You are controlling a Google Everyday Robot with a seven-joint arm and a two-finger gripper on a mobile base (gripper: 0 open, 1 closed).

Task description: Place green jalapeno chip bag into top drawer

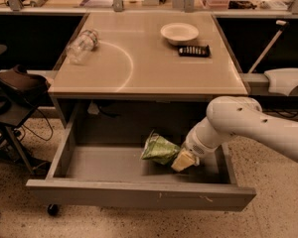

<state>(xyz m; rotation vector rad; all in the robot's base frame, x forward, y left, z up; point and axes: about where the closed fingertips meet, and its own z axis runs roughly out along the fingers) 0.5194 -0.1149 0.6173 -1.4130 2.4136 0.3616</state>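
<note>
Reaching into top drawer (139,196), gripper (185,159) is opening to let go of green jalapeno chip bag (158,148), leaving it on the drawer floor.

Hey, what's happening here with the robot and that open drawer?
The robot's arm reaches into the open top drawer, its pincer right against the green jalapeno chip bag, which is inside it, right of centre. On the table above lie a bowl, a black packet and a tipped-over clear bottle.
</note>
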